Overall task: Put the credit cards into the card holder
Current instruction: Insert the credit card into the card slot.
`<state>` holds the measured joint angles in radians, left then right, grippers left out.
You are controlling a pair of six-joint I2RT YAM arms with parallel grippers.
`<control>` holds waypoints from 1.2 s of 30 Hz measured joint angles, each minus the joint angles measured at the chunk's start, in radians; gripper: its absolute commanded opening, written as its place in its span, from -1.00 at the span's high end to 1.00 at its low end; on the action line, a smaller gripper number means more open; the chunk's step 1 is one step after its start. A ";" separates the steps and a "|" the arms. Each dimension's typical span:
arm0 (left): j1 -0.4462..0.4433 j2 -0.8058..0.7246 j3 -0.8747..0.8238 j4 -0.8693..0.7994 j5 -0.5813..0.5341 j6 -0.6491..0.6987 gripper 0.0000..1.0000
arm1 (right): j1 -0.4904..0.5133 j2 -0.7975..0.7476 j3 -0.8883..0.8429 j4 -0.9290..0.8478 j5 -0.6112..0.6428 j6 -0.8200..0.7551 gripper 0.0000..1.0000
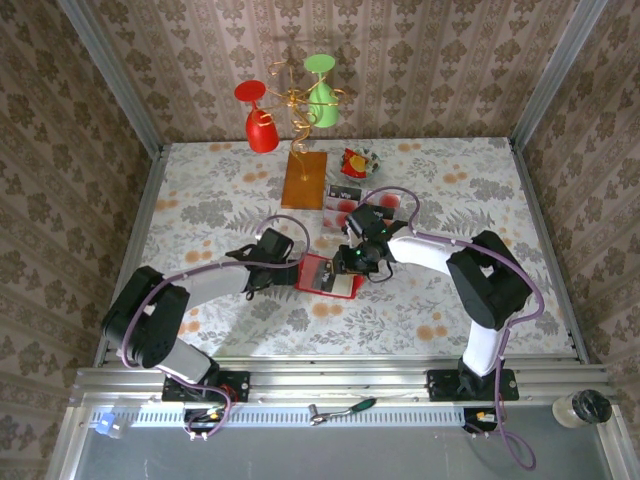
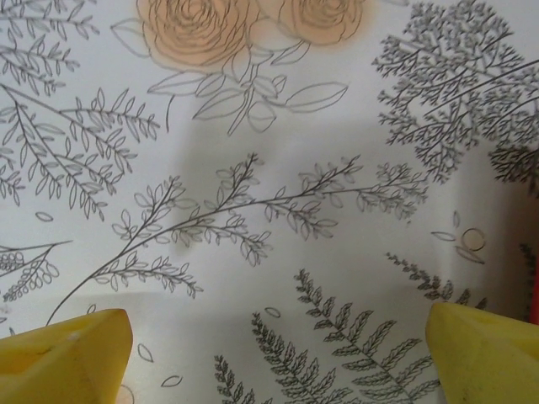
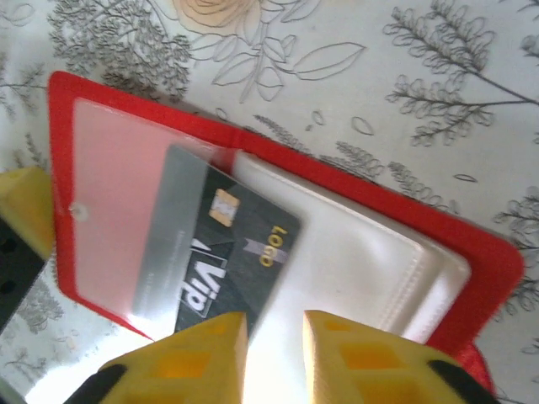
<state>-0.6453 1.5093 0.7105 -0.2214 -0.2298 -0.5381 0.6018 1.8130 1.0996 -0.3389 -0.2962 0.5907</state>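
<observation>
Beyond right fingers [image 3: 362,358]: card [image 3: 221,252] partly inside card holder [image 3: 493,261].

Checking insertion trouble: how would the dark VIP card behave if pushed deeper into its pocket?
The VIP card looks flat and rigid, so it likely slides rather than buckles. Its glossy face may slip. The thin, flat card holder might shift too.

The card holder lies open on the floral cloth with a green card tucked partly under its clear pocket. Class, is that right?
Not quite. The card is dark grey with VIP printed on it, not green, as the right wrist view shows. The rest stands: the card holder lies open on the floral cloth, and that card is tucked partly under its clear pocket.
</observation>
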 measured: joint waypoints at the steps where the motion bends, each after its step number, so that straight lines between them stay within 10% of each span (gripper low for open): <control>1: 0.000 0.000 0.000 -0.002 -0.001 -0.001 -0.83 | 0.004 0.000 0.002 -0.010 0.008 -0.006 0.74; 36: -0.052 0.020 -0.037 0.057 -0.051 -0.060 -0.81 | 0.100 0.172 0.195 -0.039 0.033 0.002 0.75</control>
<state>-0.6975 1.5295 0.6731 -0.1646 -0.2813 -0.5980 0.7021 1.9850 1.2949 -0.3779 -0.2630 0.5926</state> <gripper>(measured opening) 0.906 0.129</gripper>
